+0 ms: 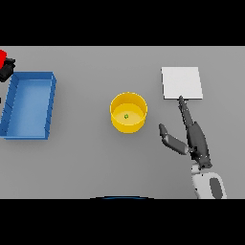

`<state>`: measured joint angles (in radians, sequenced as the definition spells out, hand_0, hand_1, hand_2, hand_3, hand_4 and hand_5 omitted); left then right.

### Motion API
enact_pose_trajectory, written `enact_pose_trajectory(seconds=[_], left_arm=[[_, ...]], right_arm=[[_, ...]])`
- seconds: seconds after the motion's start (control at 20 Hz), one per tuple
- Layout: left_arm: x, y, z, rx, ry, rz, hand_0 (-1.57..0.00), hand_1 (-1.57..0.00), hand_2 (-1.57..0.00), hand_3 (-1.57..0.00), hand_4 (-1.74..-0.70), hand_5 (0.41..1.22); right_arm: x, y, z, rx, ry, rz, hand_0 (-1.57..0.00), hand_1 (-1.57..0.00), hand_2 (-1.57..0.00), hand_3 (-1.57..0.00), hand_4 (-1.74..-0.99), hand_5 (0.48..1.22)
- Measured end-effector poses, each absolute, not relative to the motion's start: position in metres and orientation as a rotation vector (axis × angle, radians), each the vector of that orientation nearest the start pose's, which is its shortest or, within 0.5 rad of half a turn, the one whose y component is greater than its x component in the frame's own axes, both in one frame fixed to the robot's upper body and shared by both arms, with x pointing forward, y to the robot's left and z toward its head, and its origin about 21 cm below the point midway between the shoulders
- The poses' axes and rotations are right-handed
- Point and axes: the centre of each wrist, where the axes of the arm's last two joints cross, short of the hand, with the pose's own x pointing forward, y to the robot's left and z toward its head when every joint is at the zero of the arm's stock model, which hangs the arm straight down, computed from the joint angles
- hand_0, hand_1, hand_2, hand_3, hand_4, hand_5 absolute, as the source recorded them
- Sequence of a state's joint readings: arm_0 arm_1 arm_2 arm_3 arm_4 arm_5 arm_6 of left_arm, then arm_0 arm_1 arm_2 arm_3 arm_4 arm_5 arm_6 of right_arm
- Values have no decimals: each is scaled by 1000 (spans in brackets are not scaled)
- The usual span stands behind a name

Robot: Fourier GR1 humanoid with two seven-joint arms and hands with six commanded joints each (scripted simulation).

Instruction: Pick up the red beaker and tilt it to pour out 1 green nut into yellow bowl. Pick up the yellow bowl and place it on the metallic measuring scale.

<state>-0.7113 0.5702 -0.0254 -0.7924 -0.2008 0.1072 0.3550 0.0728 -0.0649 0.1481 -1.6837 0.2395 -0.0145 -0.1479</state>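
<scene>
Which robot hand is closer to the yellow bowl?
The right hand. It lies open on the table just right of the yellow bowl, not touching it. The left hand is far off at the picture's left edge, holding the red beaker.

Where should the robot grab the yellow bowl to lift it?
Probably by the right side of its wall. The yellow bowl stands upright with tall round sides, and the right hand lies open just to its right. Fingers round the wall would keep the green nut inside.

A blue tray point(28, 106) lies on the left side of the grey table point(95, 158).
</scene>
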Motion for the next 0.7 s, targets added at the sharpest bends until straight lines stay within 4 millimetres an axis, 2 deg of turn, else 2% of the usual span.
enact_pose_trajectory(seconds=[0.2,0.25,0.3,0.35,0.4,0.5,0.6,0.7], left_arm=[[378,357,90,755,-1084,-245,-1571,-1571,-1571,-1571,-1741,925],[376,355,93,751,-1084,-235,-1571,-1571,-1571,-1571,-1655,868],[373,354,96,743,-1072,-229,-1571,-1571,-1526,-1525,-1521,818],[371,350,98,730,-1069,-246,-1469,-1344,-1276,-1318,-1369,774],[368,350,101,697,-1094,-305,-1175,-1075,-1021,-1055,-1232,737],[362,352,107,604,-1099,-349,-751,-687,-653,-675,-1050,683],[356,359,110,562,-1075,-385,-481,-440,-418,-431,-915,651],[358,355,112,582,-1023,-446,-307,-281,-267,-276,-843,632]], right_arm=[[226,-213,9,-107,-1763,309,1,1,1,1,-1157,671],[226,-212,10,-103,-1764,319,1,1,1,1,-1155,669],[223,-211,8,-98,-1763,315,1,1,1,1,-1155,670],[226,-211,8,-101,-1746,311,1,1,1,1,-1153,670],[226,-213,8,-110,-1738,310,1,1,1,1,-1151,670],[229,-215,9,-110,-1751,318,1,1,1,1,-1150,671],[225,-218,9,-108,-1763,307,1,1,1,1,-1155,670],[227,-217,10,-107,-1753,313,1,1,1,1,-1155,670]])
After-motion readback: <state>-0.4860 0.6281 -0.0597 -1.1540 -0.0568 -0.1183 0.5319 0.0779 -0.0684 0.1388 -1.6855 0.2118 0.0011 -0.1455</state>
